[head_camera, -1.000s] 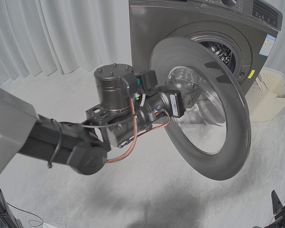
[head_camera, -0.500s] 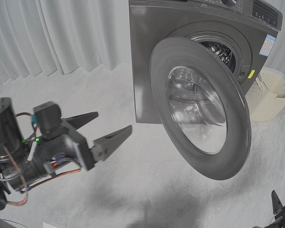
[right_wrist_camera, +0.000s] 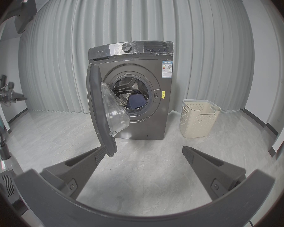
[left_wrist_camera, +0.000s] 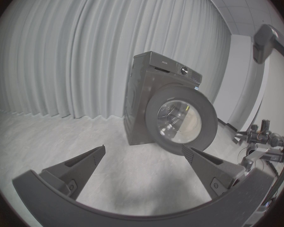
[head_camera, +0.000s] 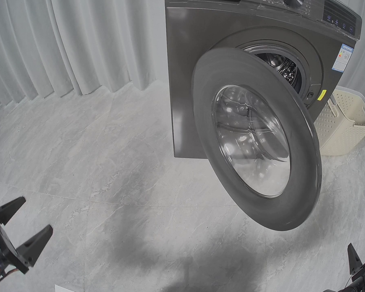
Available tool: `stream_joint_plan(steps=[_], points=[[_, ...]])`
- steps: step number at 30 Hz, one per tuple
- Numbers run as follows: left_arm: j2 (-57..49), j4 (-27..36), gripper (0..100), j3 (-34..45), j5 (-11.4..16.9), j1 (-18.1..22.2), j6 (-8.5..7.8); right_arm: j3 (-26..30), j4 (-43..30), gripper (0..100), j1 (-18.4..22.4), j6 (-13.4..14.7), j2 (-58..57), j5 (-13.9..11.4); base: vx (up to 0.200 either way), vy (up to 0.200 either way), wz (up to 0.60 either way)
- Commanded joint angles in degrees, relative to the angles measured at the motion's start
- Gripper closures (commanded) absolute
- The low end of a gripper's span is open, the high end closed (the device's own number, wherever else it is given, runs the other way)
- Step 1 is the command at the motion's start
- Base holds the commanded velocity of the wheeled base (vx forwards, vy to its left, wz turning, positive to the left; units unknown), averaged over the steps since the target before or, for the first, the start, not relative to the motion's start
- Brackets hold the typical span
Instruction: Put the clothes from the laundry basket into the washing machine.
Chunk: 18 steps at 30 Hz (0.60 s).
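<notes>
**Washer open, both claws raised and spread**

I'm looking over a pale grey stone-pattern floor (head_camera: 109, 163) with thin joint lines. White pleated curtains (head_camera: 69, 33) hang to the floor from 9 to 12 o'clock behind the machine.

The washer (head_camera: 190, 61) stands on the floor at 1 o'clock in my head view, and its front faces me. Its round door (head_camera: 215, 74) is hinged on the washer's left edge and swung wide. The door's free edge reaches out toward 5 o'clock, and the glass in its middle catches the light. The drum (head_camera: 282, 67) mouth is uncovered behind it.

From the right wrist camera I can see clothes (right_wrist_camera: 136, 101) lying inside the drum. A dark blue piece is bunched low in the opening, with something paler just beside it. The bundle is crumpled, so I can't tell any long axis or which way it points.

The basket (head_camera: 344, 126) is at 3 o'clock, just beside the washer's right side. It is cream and perforated and stands upright with its mouth up. I cannot tell what it holds.

My left gripper (head_camera: 36, 213) sits at 8 o'clock, well above the floor, with its fingers spread wide and gripping nothing. My right gripper (head_camera: 361, 240) is at 4 o'clock, spread likewise. Both are well apart from the washer and basket.
</notes>
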State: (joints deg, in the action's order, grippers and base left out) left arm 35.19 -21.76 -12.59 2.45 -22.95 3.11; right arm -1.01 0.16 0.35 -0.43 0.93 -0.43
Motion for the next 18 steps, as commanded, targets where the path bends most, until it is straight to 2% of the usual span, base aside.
stream_joint_plan(steps=[1,2,5,6,8,9,13,18], points=[[-29.9,17.2,0,12.6,2.2,12.7,-4.43,1.0,0.0,0,0.0,0.0,-0.3,0.0,0.0,0.0,0.0],[-29.9,18.2,0,12.6,2.2,12.7,-3.81,1.0,0.0,0,0.0,0.0,-0.3,0.0,0.0,0.0,0.0],[-29.9,18.0,0,12.6,1.2,12.7,-3.64,1.0,0.0,0,0.0,0.0,-0.3,0.0,0.0,0.0,0.0],[-29.9,19.0,0,12.6,0.5,12.8,-4.34,1.0,0.0,0,0.0,0.0,-0.3,0.0,0.0,0.0,0.0],[-29.8,23.1,0,12.4,-3.6,14.2,-3.46,1.0,0.0,0,0.0,0.0,-0.3,0.0,0.0,0.0,0.0],[-29.9,23.9,0,12.2,-4.6,15.7,-3.2,1.0,0.0,0,0.0,0.0,-0.3,0.0,0.0,0.0,0.0],[-29.9,22.0,0,12.5,-4.0,17.2,-3.02,1.0,0.0,0,0.0,0.0,-0.3,0.0,0.0,0.0,0.0],[-29.9,21.7,0,12.6,-3.7,17.2,-3.81,1.0,0.0,0,0.1,0.0,-0.3,0.0,0.0,0.0,0.0]])
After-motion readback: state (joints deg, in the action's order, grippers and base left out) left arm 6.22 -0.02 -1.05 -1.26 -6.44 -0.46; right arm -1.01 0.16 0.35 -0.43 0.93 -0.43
